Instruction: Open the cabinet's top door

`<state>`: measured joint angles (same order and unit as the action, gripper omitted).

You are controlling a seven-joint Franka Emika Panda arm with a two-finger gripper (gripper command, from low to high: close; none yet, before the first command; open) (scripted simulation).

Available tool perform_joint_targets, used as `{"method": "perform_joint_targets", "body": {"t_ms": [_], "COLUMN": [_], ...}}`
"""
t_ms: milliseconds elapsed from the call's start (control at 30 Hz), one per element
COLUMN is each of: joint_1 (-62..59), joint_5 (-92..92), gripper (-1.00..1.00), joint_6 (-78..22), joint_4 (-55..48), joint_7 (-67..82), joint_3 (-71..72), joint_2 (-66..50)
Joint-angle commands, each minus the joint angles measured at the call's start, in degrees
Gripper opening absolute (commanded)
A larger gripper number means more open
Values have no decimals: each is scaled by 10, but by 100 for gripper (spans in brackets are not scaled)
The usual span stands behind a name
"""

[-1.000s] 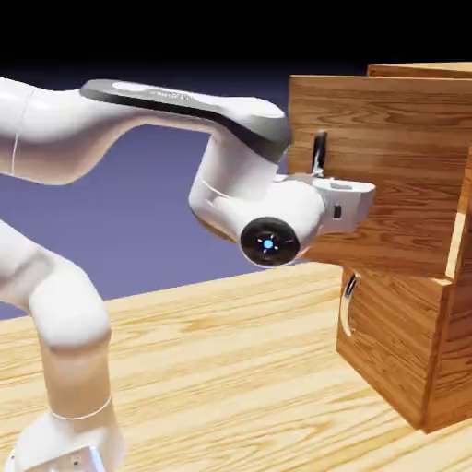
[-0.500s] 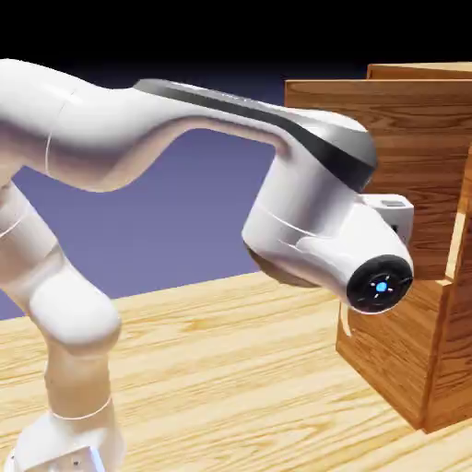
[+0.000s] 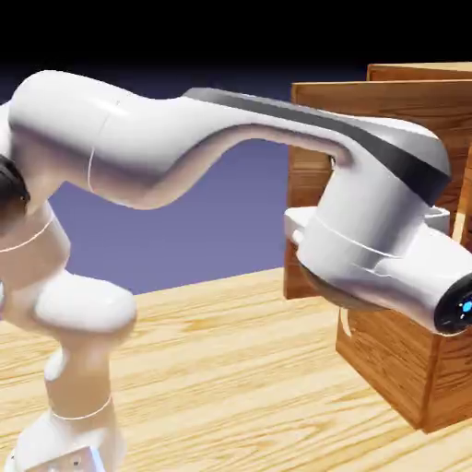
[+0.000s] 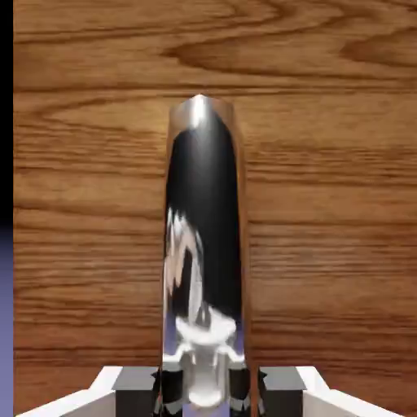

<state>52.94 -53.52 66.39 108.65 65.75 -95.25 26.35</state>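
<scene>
The top door (image 3: 387, 120) stands swung out from the cabinet (image 3: 406, 359) on the surface (image 3: 230, 369). Its silver handle (image 4: 204, 244) runs up between the tool's (image 4: 205, 389) fingertips, which are clamped shut on it. The arm's wrist hides that grip in the exterior view.

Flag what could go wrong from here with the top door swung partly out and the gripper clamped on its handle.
The gripper holds only the smooth, curved silver handle, so the fingers might slide off. The bulky forearm sits close against the top door and cabinet, so further swinging could bump them.
</scene>
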Motion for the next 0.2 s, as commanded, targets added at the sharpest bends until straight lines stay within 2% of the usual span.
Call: {"method": "perform_joint_targets", "body": {"t_ms": [0,133,167], "joint_1": [21,85,85], "joint_5": [11,45,45], "gripper": [-100,-100,100], "joint_6": [-4,-23,-23], "joint_4": [-14,-64,-64], "joint_7": [-6,-29,-29], "joint_3": [-14,-54,-54], "joint_2": [13,59,59]}}
